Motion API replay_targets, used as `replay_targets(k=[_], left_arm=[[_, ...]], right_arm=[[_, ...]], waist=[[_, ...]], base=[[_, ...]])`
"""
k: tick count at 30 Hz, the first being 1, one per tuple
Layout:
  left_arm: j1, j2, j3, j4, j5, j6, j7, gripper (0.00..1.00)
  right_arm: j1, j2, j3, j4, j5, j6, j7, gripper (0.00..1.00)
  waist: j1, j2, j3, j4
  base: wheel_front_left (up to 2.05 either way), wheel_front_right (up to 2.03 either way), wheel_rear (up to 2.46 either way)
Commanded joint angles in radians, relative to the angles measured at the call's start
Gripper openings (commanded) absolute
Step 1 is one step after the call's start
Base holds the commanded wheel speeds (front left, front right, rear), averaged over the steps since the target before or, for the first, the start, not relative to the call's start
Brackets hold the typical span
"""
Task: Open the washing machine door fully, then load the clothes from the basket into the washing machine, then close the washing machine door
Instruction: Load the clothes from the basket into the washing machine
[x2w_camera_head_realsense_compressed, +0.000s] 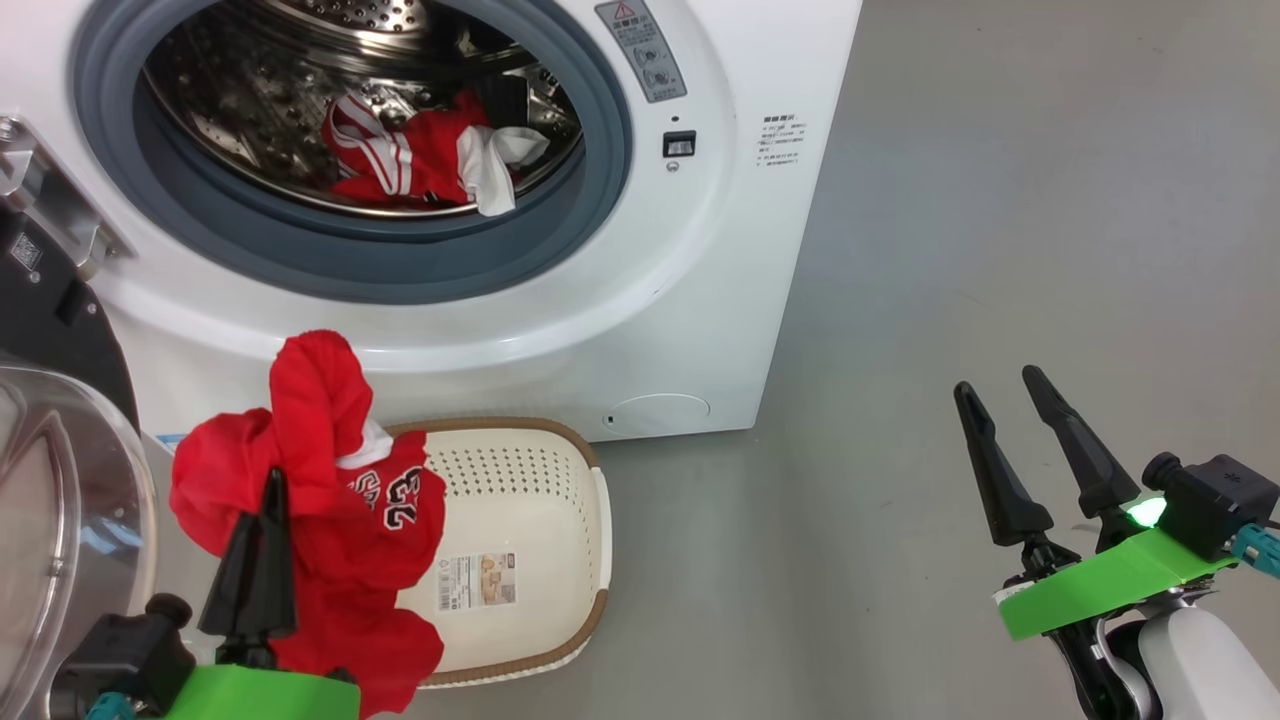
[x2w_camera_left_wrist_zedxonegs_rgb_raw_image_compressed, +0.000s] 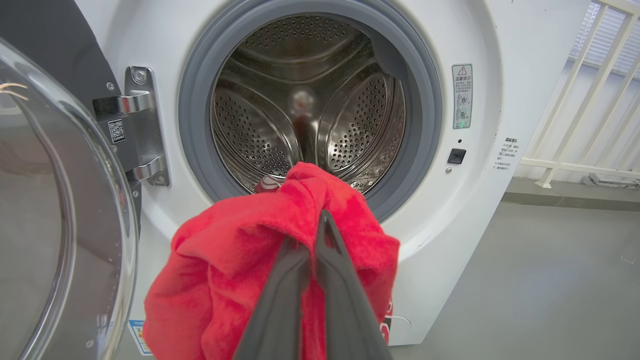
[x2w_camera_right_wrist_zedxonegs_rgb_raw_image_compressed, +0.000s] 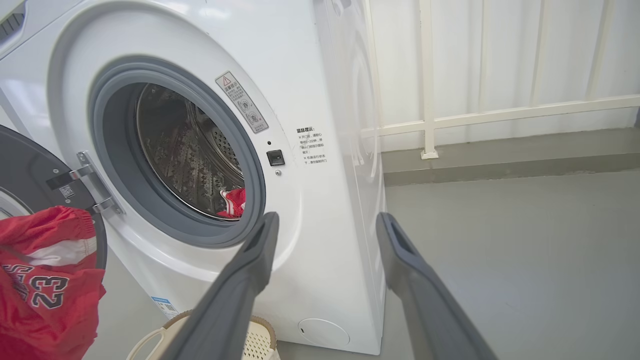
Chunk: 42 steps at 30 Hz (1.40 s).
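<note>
Just before the washing machine (x2w_camera_head_realsense_compressed: 730, 300), the left tool (x2w_camera_head_realsense_compressed: 272, 482) is clenching a red jersey (x2w_camera_head_realsense_compressed: 330, 540), holding it above the basket (x2w_camera_head_realsense_compressed: 540, 480), which is looking emptied. The right tool (x2w_camera_head_realsense_compressed: 997, 382) is hanging released, well to the machine's right over bare floor (x2w_camera_head_realsense_compressed: 1000, 200). The washing machine door (x2w_camera_head_realsense_compressed: 70, 520) is standing swung wide at the machine's left, leaving the mouth unobstructed. Deeper, inside the drum (x2w_camera_head_realsense_compressed: 250, 100), another red garment (x2w_camera_head_realsense_compressed: 420, 160) is already lying. Remaining, I judge: carrying this jersey past the grey ring (x2w_camera_head_realsense_compressed: 600, 200), then closing the door.
</note>
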Motion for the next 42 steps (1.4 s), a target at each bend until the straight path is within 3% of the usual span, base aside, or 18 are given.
replay_targets(k=[1, 12, 20, 29, 42], left_arm=[[-0.007, 0.011, 0.037, -0.026, 0.013, -0.005, -0.009, 0.00], [-0.031, 0.005, 0.027, -0.021, 0.023, -0.012, -0.009, 0.00], [-0.182, 0.020, 0.002, 0.054, 0.048, -0.016, -0.009, 0.00], [-0.442, 0.044, 0.001, 0.245, 0.035, -0.019, -0.008, 0.00], [-0.901, 0.089, 0.024, 0.608, 0.030, -0.009, -0.009, 0.00]], right_arm=[[0.005, -0.015, 0.023, -0.022, 0.007, 0.002, -0.005, 1.00], [0.003, -0.014, 0.028, -0.022, 0.008, 0.002, -0.005, 1.00], [-0.012, -0.009, 0.033, -0.029, 0.010, 0.002, -0.005, 1.00], [-0.038, 0.011, 0.032, -0.041, 0.012, 0.002, -0.005, 1.00], [-0.118, 0.035, 0.011, -0.072, 0.013, 0.002, -0.005, 1.00]], waist=[[0.0000, 0.0000, 0.000, 0.001], [0.0000, 0.0000, 0.008, -0.002], [0.0000, 0.0000, 0.049, -0.017], [0.0000, 0.0000, 0.125, -0.059], [0.0000, 0.0000, 0.344, -0.115]], base=[[0.00, 0.00, 0.00], [0.00, 0.00, 0.00], [0.00, 0.00, 0.00], [0.00, 0.00, 0.00], [0.00, 0.00, 0.00]])
